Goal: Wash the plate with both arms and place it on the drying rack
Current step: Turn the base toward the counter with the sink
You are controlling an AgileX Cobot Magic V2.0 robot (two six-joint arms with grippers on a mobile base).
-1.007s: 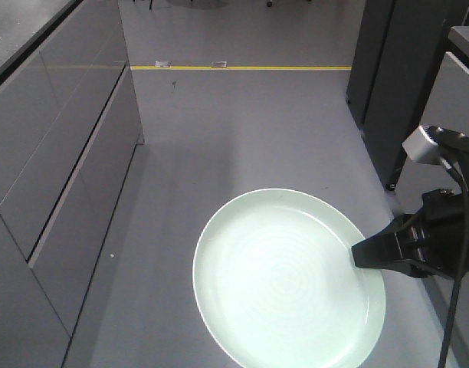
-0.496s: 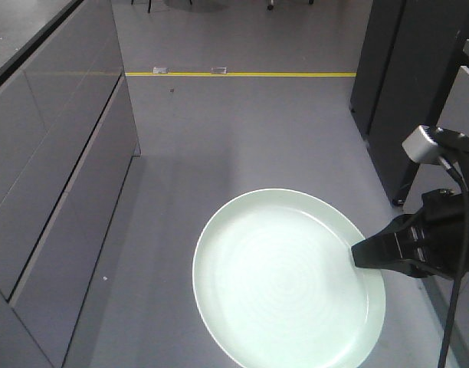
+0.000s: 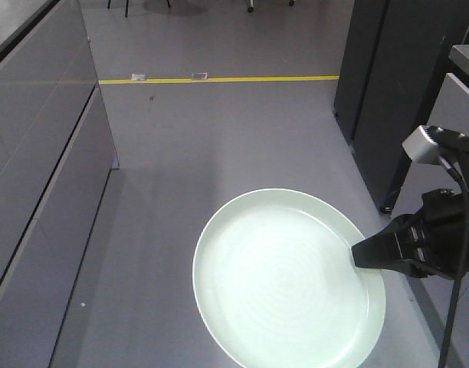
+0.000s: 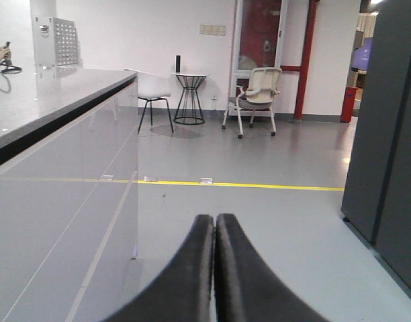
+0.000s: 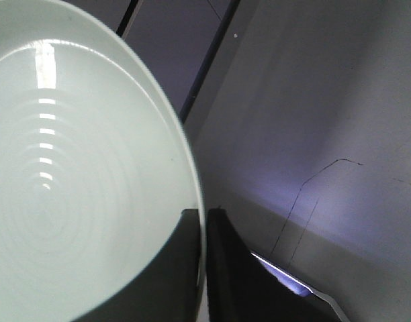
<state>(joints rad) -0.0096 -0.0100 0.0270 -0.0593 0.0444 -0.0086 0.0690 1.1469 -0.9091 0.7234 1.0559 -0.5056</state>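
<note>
Item: plate (image 3: 288,280), mint-green, held flat above the grey floor (image 3: 181,192); the yellow floor line (image 3: 219,78) lies well beyond the plate.
My right gripper (image 3: 357,257): clamped on the plate's right rim.
My left gripper (image 4: 215,216): closed, apparently empty.
Handling: carry level, pinch firm, avoid swinging.

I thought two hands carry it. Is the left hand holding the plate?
No, the left hand is shut on nothing, with only floor ahead; the right hand alone pinches the plate.
</note>
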